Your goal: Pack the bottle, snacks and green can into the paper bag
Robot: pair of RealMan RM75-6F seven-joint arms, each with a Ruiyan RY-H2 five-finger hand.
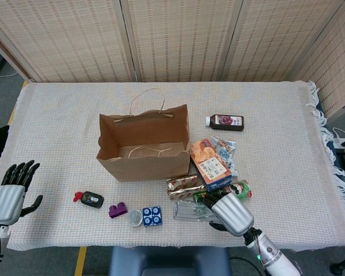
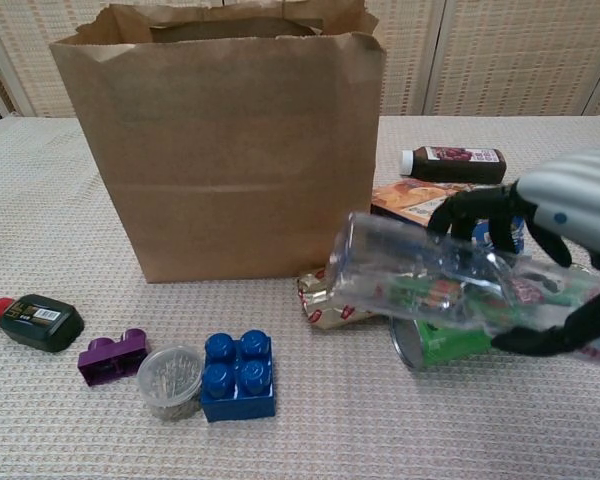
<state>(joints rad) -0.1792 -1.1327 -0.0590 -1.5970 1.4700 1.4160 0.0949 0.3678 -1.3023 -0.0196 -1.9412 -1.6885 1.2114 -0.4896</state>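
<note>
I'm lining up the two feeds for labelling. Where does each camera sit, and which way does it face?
Head view: high above the near table edge, tilted down over the whole table into the open paper bag; shows the left hand and the right hand gripping the clear bottle.
Chest view: lower, but well above the table, tilted down and facing the paper bag's front; only the right hand shows.
Shared: bag, bottle, green can, blue brick, right hand.

A plain brown paper bag (image 2: 220, 150) stands on the cream woven surface (image 1: 276, 103). The bottle (image 2: 430, 280) is clear, the can (image 2: 450, 340) green, one snack (image 2: 330, 300) gold with red marks, the box (image 1: 211, 167) orange and blue.
</note>
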